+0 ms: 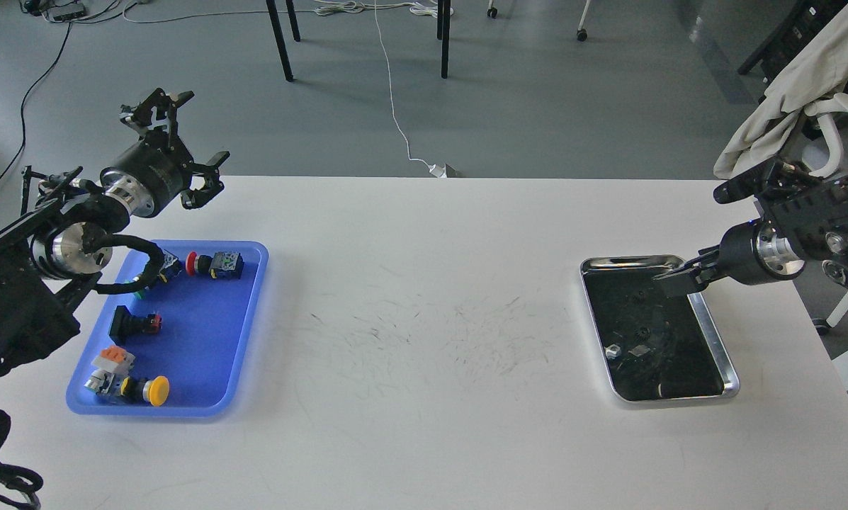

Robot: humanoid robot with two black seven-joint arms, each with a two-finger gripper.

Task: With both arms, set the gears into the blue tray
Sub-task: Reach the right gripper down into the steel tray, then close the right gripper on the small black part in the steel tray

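Fingers of the left gripper (183, 145) stood spread wide over the table's far-left edge, holding nothing; those of the right gripper (673, 280) showed as one dark tip, so their state could not be told. Largest was the white table (424, 297). On its left lay the blue tray (246, 333), carrying colour-capped push-button switches (215, 264). On the right sat the silver metal tray (718, 340), the right gripper over its far edge. Gears (640, 329) showed only faintly against its dark reflective floor.
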